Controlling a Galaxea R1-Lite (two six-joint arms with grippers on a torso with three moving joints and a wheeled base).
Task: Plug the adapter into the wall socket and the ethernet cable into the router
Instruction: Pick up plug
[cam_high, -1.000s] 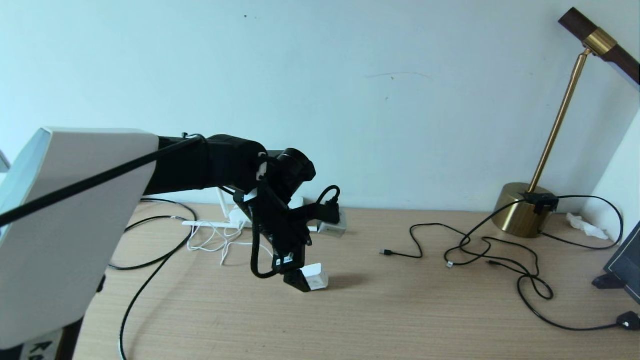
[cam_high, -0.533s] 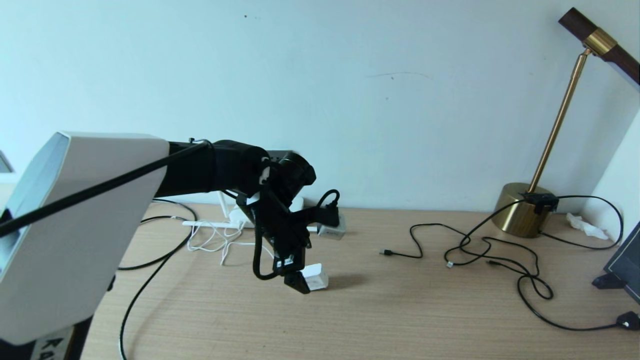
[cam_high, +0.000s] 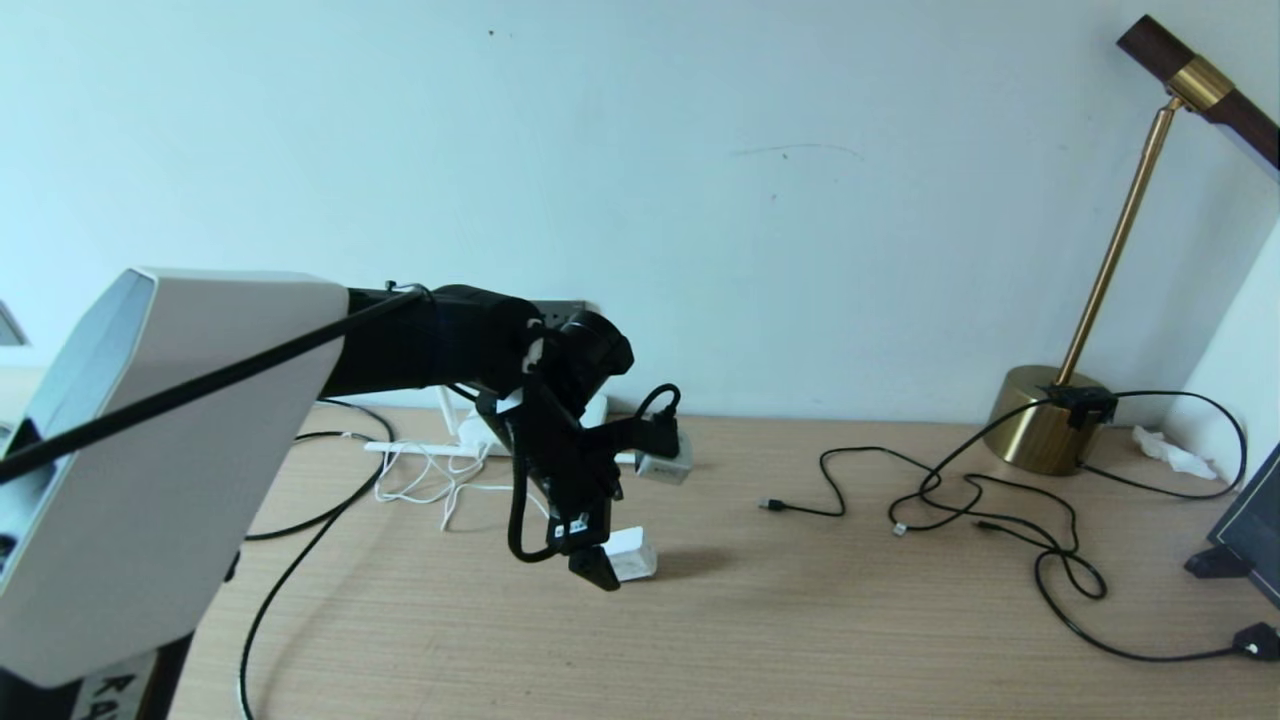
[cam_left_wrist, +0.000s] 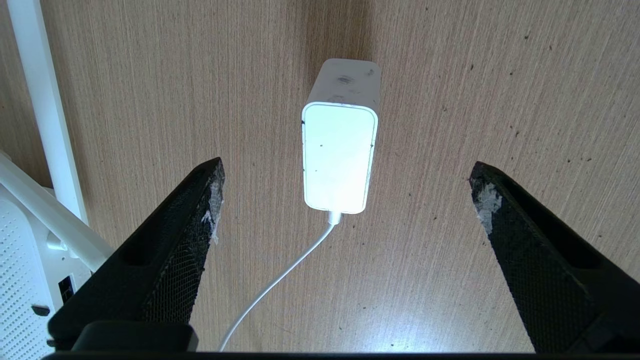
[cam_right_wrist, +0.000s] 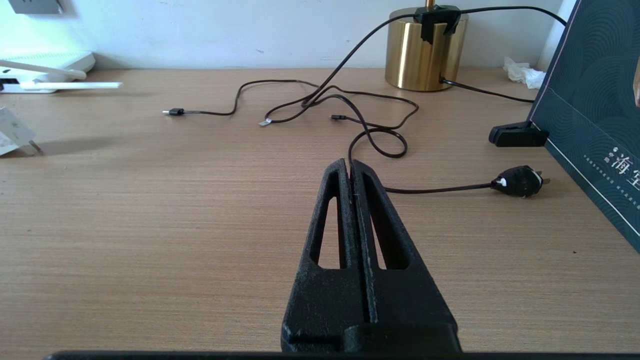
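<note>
The left arm reaches from the left of the head view out over the wooden desk (cam_high: 800, 620), its wrist bent so the left gripper (cam_left_wrist: 345, 200) points down at the desktop. Its jaws stand wide apart, holding nothing. The adapter (cam_left_wrist: 341, 150) lies flat on the desk in the gap between the two fingertips, touching neither. Its long axis runs along the gripper's reach, not across the gap. The end with the thin white cord (cam_left_wrist: 280, 280) faces back toward the wrist, and the opposite end points away beyond the tips. Outside one finger (cam_left_wrist: 165, 260) lie the router (cam_left_wrist: 20, 280) and its stick antennas. The right gripper (cam_right_wrist: 350, 167) is level above the desk, well apart from the adapter, jaws pressed together on nothing, with loose thin black cables (cam_right_wrist: 360, 115) beyond its tips.
</note>
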